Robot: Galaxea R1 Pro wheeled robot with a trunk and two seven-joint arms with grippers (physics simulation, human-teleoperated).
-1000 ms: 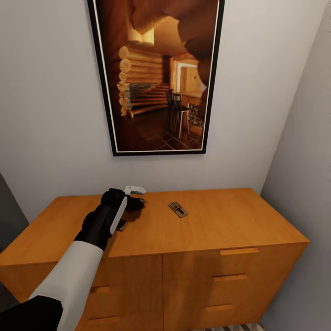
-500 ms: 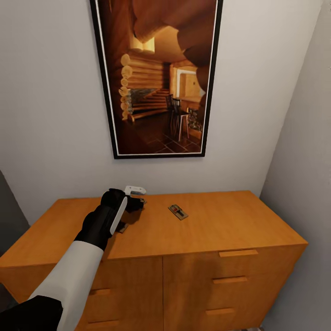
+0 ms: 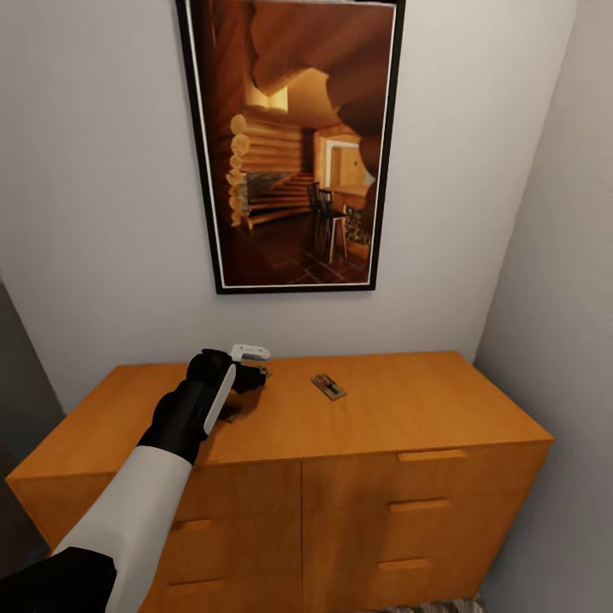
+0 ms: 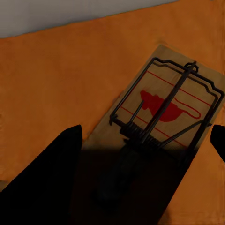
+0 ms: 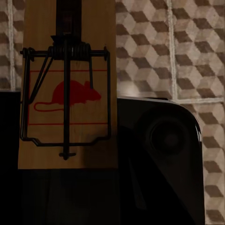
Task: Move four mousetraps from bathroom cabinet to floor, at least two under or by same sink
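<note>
The cabinet [image 3: 409, 409] top lies open right of the lone mousetrap [image 3: 328, 386]. The back wall [image 3: 102, 213] and side wall [image 3: 562, 298] close 2 sides of the cabinet.

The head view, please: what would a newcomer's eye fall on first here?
Probably the tall framed picture of a log-cabin interior, hanging on the white wall above the orange-brown cabinet. Next, the left gripper low over the cabinet top, with a mousetrap lying loose beside it. The right wrist view shows another mousetrap held over the cube-patterned bathroom floor.
</note>
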